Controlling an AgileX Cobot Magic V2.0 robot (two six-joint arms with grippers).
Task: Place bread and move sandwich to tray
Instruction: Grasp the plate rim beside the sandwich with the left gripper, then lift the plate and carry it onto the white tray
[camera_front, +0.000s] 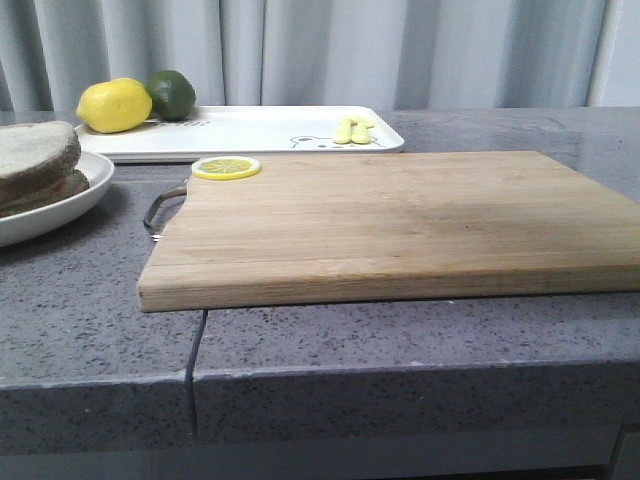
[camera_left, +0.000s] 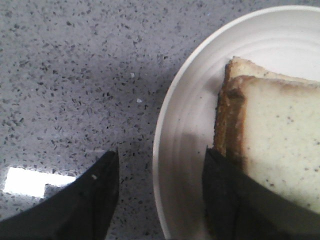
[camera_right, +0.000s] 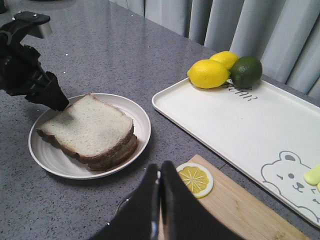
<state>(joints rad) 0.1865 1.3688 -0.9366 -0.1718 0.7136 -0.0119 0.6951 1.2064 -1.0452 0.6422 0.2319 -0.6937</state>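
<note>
Speckled grey stone table (camera_front: 400, 340). Nearly bare wooden cutting board (camera_front: 400, 225) overhanging front edge, ready for assembly. Glossy white rimmed tray (camera_right: 250, 130) near back edge. Round white bowl (camera_right: 50, 160) at left edge, 2 brown-crusted slices of bread (camera_right: 87, 127) stacked inside. Left end effector (camera_left: 160, 195) half open, straddling bowl rim, probably to pinch top slice. Right end effector (camera_right: 160, 200) closed, empty.

Open left gripper (camera_left: 160, 192) astride bowl (camera_left: 185, 130) rim, beside stacked bread (camera_left: 280, 150).
</note>
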